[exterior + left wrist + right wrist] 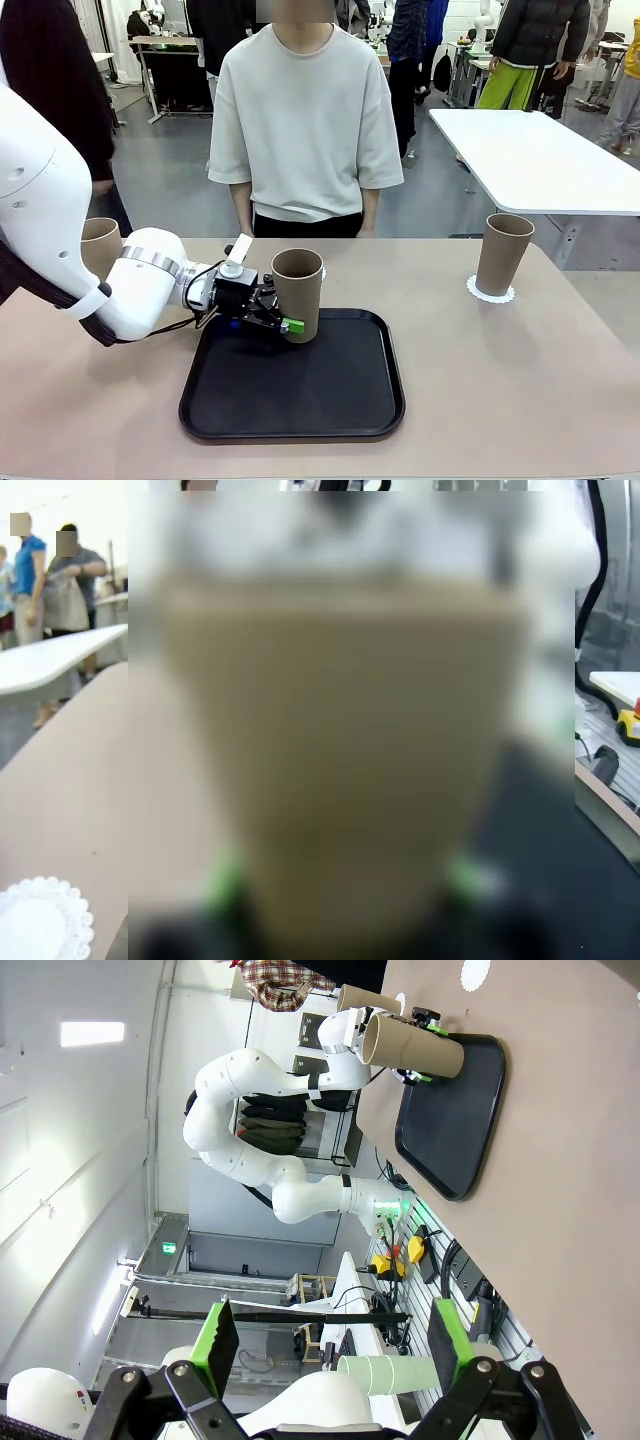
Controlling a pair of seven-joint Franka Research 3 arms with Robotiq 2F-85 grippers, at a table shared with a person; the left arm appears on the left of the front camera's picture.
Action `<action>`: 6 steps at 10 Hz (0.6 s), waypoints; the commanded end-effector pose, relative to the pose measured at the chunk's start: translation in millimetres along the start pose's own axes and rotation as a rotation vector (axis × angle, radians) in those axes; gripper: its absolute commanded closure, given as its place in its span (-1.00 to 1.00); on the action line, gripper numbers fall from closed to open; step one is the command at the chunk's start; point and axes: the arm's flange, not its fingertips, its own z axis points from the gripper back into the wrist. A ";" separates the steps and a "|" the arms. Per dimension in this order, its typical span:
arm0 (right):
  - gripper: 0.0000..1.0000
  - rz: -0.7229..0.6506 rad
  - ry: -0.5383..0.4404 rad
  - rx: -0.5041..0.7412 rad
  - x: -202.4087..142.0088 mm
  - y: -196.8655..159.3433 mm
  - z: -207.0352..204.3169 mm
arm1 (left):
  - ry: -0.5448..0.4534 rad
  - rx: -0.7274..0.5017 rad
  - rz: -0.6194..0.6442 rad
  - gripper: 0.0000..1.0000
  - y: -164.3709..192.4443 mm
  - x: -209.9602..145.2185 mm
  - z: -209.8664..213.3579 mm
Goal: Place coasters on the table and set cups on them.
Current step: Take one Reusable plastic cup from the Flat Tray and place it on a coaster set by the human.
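Note:
A tan cup [298,292] stands upright on the black tray [330,400], near the middle of its far edge. My left gripper [286,318] is shut on the cup's lower part, coming in from the left. In the left wrist view the cup [345,740] is a close blur between the green pads [228,880]. A second cup [503,252] stands on a coaster [490,292] at the table's right. Half hidden behind my left arm is a third cup [100,245]. A coaster [321,270] peeks out behind the held cup, also seen as a coaster [40,920]. My right gripper [330,1350] is open, high off the table [520,380].
A person in a light T-shirt [305,120] stands at the far edge, hands down. A white table [530,150] is at the back right. The right wrist view shows the left arm [250,1080], the held cup [415,1045] and the tray [450,1110] from afar.

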 end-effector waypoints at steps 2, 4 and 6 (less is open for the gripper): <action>-1.00 0.000 0.001 0.006 -1.1 1.9 0.4 | -0.028 0.033 -0.015 1.00 3.7 2.0 -2.8; -1.00 0.000 0.001 0.006 -1.1 1.9 0.4 | -0.020 0.030 -0.023 1.00 -0.7 5.5 -2.3; -1.00 0.000 0.001 0.006 -1.1 1.9 0.4 | 0.003 -0.021 0.006 1.00 -10.9 33.5 6.0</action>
